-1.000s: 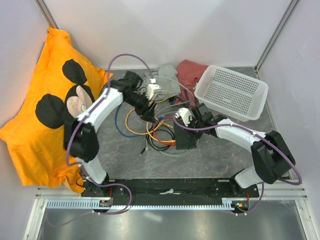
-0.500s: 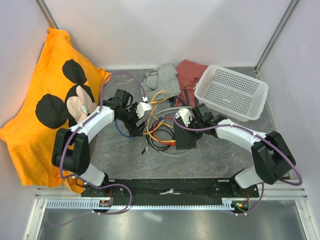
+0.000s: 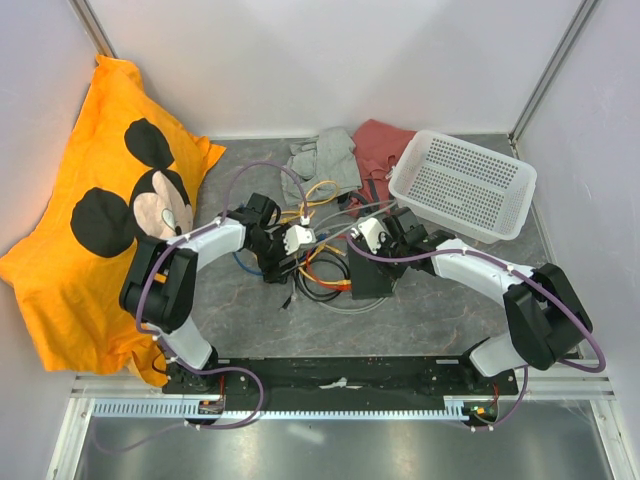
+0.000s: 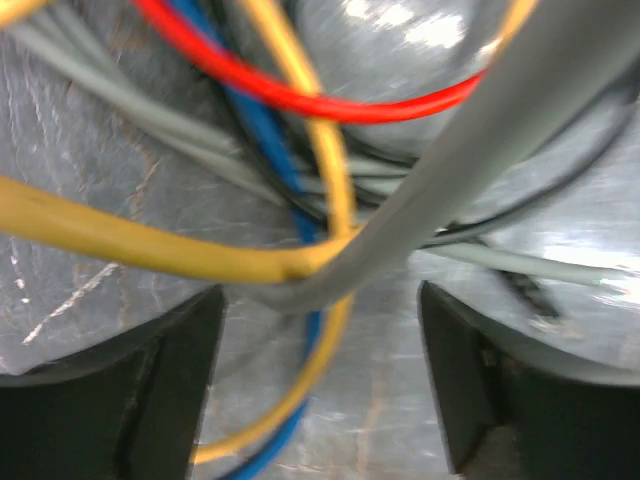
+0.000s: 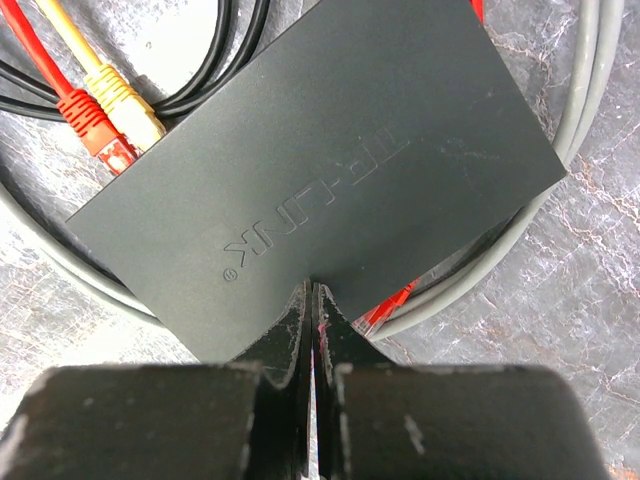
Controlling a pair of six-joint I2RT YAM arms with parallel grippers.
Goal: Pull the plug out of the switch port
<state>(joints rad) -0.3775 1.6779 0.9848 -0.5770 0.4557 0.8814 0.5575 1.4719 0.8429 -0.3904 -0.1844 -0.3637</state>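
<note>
The flat black switch box (image 5: 330, 150) (image 3: 373, 280) lies among looped cables. A red plug (image 5: 95, 128) and a yellow plug (image 5: 125, 100) sit side by side in its left edge, in the switch ports; another red plug (image 5: 392, 305) shows at its lower right edge. My right gripper (image 5: 312, 290) (image 3: 372, 258) is shut, tips pressed down on the box's top, holding nothing. Left of the box, my left gripper (image 4: 320, 385) (image 3: 290, 258) hangs low over the cable tangle with its fingers (image 4: 120, 390) wide apart. A yellow cable (image 4: 300, 265) and a blue cable (image 4: 290, 430) run between them.
A white perforated basket (image 3: 462, 185) stands at the back right. Grey cloth (image 3: 325, 160) and red cloth (image 3: 380, 145) lie behind the cables. A large orange Mickey Mouse cloth (image 3: 100, 210) covers the left side. Thick grey cable (image 5: 570, 150) loops round the box.
My left arm has swung from the back of the cable pile forward and slightly left, dropping low over the tangle with its jaws apart. The right arm and the box have stayed still.
</note>
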